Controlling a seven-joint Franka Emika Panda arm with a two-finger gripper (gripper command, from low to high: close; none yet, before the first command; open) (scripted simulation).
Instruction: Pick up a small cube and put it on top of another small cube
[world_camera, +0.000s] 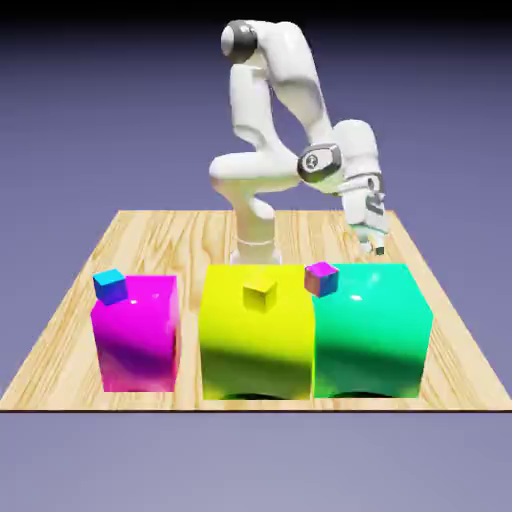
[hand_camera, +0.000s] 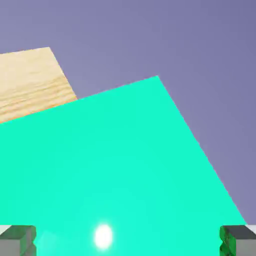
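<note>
Exterior view: the gripper hangs beyond the green block, by its far edge. Three small cubes show: a blue one at the pink block's far-left corner, a yellow one over the yellow block, and a pink-purple one near the seam between yellow and green. I cannot tell which is to be lifted; a plain turquoise one can't be made out. It could be hidden behind the green block or lost against its colour, and a badly judged descent could knock it away or strike the block.

Hand view: the pincer is wide open, its fingertips far apart with nothing gripped. Green surface fills the space ahead, with no small cube; closing here would probably catch only air or scrape the block.
</note>
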